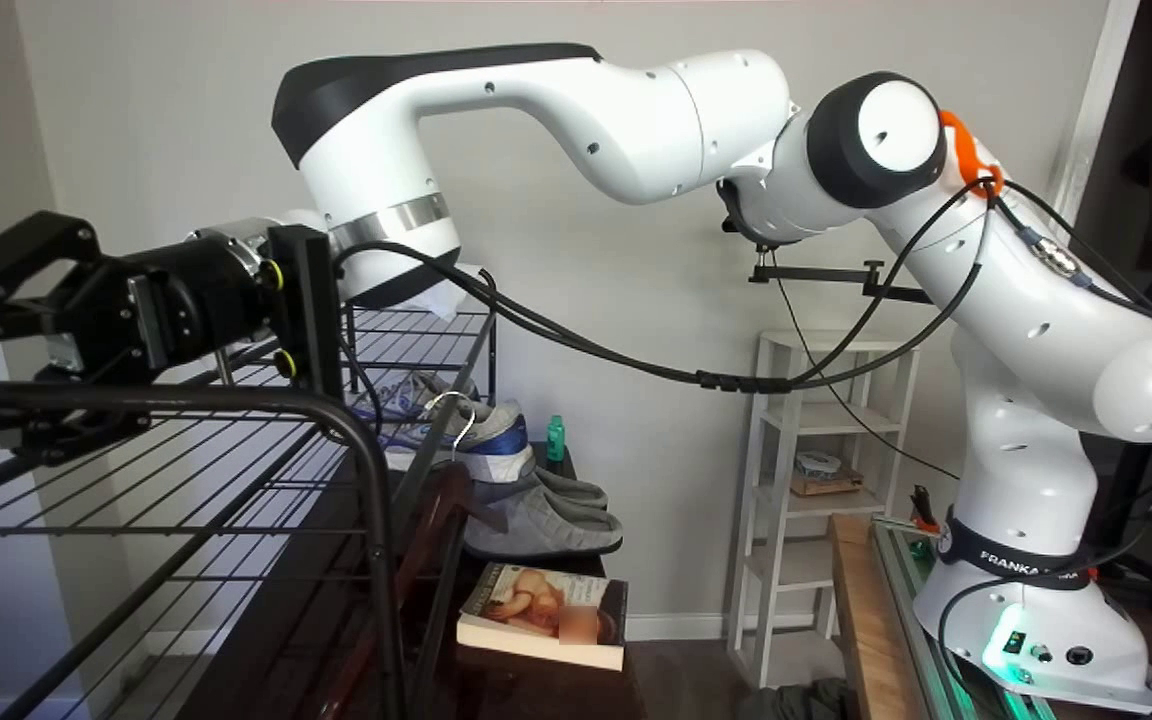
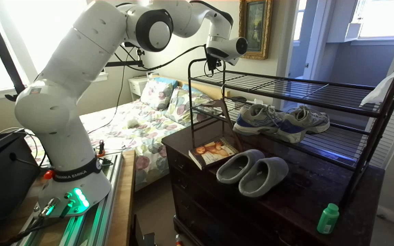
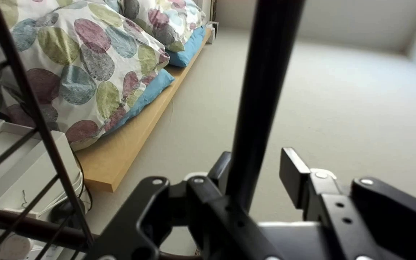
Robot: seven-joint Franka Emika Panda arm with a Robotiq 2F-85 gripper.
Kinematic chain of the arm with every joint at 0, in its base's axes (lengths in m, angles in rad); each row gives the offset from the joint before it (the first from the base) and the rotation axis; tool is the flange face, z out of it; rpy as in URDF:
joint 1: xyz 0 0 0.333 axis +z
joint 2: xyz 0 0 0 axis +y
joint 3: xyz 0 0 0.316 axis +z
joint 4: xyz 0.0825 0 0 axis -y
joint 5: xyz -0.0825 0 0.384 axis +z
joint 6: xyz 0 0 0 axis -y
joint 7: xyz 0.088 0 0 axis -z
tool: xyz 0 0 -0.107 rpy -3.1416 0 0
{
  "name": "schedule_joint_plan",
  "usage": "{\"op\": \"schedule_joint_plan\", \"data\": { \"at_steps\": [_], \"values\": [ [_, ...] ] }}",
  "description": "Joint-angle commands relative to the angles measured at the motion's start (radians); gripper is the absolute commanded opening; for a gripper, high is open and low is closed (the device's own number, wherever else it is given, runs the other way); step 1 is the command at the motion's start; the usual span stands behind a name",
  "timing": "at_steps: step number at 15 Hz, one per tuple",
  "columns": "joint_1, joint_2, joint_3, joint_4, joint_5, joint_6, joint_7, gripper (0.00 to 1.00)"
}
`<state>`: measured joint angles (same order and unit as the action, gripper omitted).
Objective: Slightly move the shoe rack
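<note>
Your shoe rack (image 2: pixel 286 97) stands upright on the dark counter (image 2: pixel 315 177), running left to right in an exterior view, and your claw (image 3: pixel 256 169) is at its left end. The claw is partly open and closing, with what seems to be the rack's raised end bar (image 3: pixel 262 90) passing between the fingertips, closer to the left one in the wrist view. That bar is probably your handle: it rises above the shelf, so pinching it should let you nudge the whole frame. The sneakers (image 2: pixel 257 118) sit on the lower shelf and would ride along, likely adding weight. A wooden hanger (image 1: pixel 443 500) hangs from the rack, so expect some sway. The slippers (image 2: pixel 263 176) and book (image 2: pixel 214 152) lie along the near side, with a green bottle (image 2: pixel 328 218) by the right end; a shove that way could bump them.

You can't tell how deep the bar sits, or whether it touches either side. In an exterior view a finger (image 1: pixel 21 250) runs off the left edge. The white thing (image 2: pixel 388 83) at the right end could be bag or cloth.
</note>
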<state>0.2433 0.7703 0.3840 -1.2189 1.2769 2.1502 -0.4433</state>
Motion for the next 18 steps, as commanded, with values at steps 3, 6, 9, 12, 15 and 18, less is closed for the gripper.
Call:
{"op": "schedule_joint_plan", "data": {
  "at_steps": [3,6,9,12,15,18],
  "values": [
    [-0.006,0.005,0.002,0.024,0.011,-0.031,0.061,0.00],
    [-0.012,0.006,0.004,0.019,0.014,-0.036,0.064,0.00],
    [-0.009,-0.003,0.007,0.021,0.005,-0.048,0.077,0.01],
    [0.028,-0.032,-0.020,0.029,-0.013,-0.109,0.098,0.01],
    [0.052,-0.044,-0.037,0.046,-0.067,-0.154,0.121,0.01],
    [0.066,-0.047,-0.044,0.069,-0.116,-0.184,0.142,0.01]
  ]
}}
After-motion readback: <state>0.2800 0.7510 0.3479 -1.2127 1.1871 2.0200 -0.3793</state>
